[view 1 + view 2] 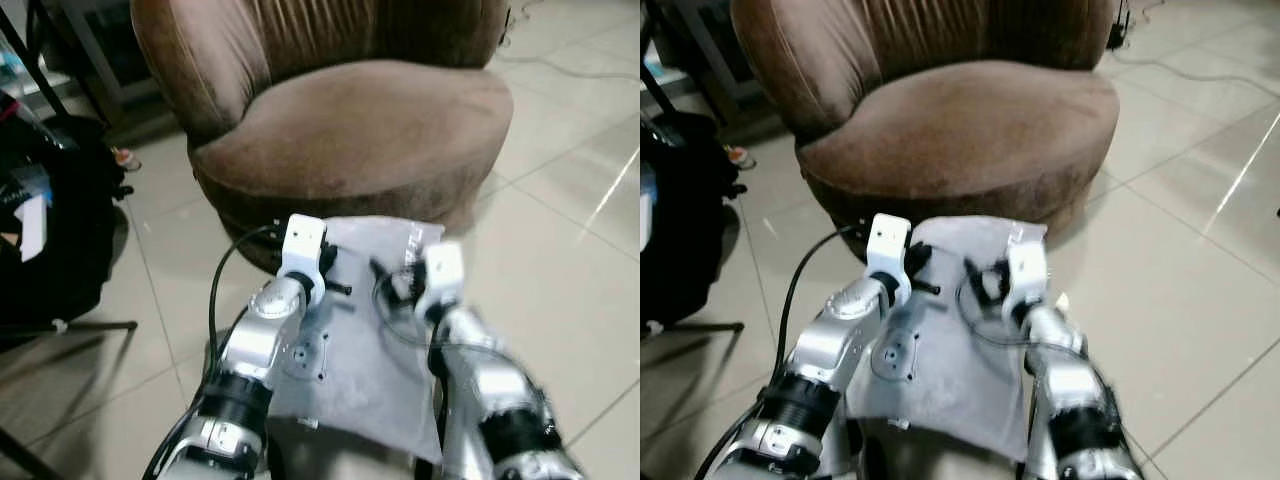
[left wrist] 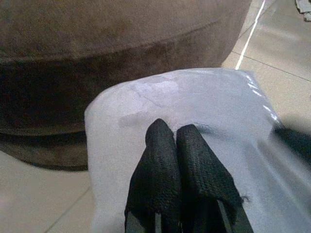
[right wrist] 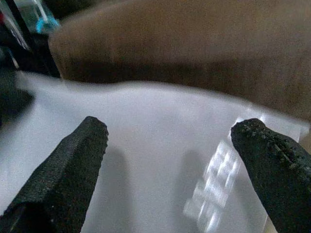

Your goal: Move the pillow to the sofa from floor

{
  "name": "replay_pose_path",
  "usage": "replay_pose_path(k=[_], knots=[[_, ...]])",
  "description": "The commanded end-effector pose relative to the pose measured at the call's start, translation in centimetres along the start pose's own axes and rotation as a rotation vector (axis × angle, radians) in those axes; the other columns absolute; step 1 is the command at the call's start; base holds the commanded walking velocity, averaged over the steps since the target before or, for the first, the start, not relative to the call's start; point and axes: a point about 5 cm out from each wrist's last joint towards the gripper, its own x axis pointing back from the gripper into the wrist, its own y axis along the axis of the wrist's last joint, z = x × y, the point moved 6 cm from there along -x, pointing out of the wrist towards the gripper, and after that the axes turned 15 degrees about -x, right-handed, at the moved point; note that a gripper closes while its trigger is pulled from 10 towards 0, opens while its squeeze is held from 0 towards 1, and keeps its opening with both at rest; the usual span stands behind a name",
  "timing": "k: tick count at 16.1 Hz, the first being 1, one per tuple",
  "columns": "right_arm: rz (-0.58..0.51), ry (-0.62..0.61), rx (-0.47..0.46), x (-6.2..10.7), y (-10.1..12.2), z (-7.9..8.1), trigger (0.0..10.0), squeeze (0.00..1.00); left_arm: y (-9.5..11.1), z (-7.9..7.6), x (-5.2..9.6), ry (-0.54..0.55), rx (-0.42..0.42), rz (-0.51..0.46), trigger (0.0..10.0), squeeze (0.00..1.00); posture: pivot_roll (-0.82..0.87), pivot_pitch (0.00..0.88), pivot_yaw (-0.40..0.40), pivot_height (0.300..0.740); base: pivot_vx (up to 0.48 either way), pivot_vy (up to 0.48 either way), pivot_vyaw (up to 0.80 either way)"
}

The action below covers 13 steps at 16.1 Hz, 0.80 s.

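Note:
A light grey pillow (image 1: 372,352) is raised off the tiled floor just in front of the brown round sofa (image 1: 370,130), its far edge against the sofa's base. Both silver arms reach over it. My left gripper (image 2: 175,132) is shut, its two black fingers pressed together and resting on top of the pillow (image 2: 204,102) near its far edge; I cannot tell whether fabric is pinched between them. My right gripper (image 3: 170,141) is open, its fingers spread wide just above the pillow (image 3: 160,121), facing the sofa's front.
A black bag and stand legs (image 1: 50,240) sit on the floor to the left. A cable (image 1: 565,68) runs across the tiles at the far right. Open tiled floor (image 1: 570,250) lies to the right of the sofa.

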Motion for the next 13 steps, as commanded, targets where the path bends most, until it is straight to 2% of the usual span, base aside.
replay_pose_path(k=[1, 2, 3, 5, 6, 10, 13], knots=[[-0.111, 0.035, 0.004, -0.5, 5.4, 0.1, 10.0, 0.0, 1.8, 1.8, 0.5, 0.062, -0.018, -0.072, 10.0, 0.0, -0.18, 0.0, 0.141, 0.411, 0.0, 0.0, 0.0], [-0.104, 0.074, 0.028, 0.4, 7.4, -0.9, 10.0, 0.0, 1.1, 2.6, 0.7, 0.081, -0.018, -0.05, 10.0, 0.0, -0.18, 0.0, 0.137, 0.411, 0.0, 0.0, 0.0], [-0.078, 0.128, 0.058, 1.5, 7.9, -1.2, 10.0, 0.0, 0.5, 3.2, 0.9, 0.096, -0.018, -0.036, 10.0, 0.0, -0.18, 0.0, 0.133, 0.411, 0.0, 0.0, 0.0], [-0.029, 0.162, 0.092, 3.0, 6.9, -1.6, 10.0, 0.0, 0.1, 3.9, 1.2, 0.116, -0.017, -0.024, 10.0, 0.0, -0.19, 0.0, 0.13, 0.411, 0.0, 0.0, 0.0], [0.016, 0.168, 0.089, 3.9, 5.6, -1.7, 10.0, 0.0, -0.2, 4.1, 1.3, 0.124, -0.01, -0.019, 10.0, 0.0, -0.19, 0.0, 0.125, 0.411, 0.0, 0.0, 0.0], [0.082, 0.233, 0.025, 5.7, 3.1, 0.2, 10.0, 0.0, 0.0, 4.0, 1.4, 0.121, -0.02, -0.027, 10.0, 0.0, -0.19, 0.0, 0.125, 0.411, 0.0, 0.0, 0.0], [0.08, 0.219, 0.038, 7.1, 2.7, -0.7, 10.0, 0.0, -0.1, 4.5, 1.8, 0.137, -0.05, -0.032, 10.0, 0.0, -0.18, 0.0, 0.128, 0.411, 0.0, 0.0, 0.0]])
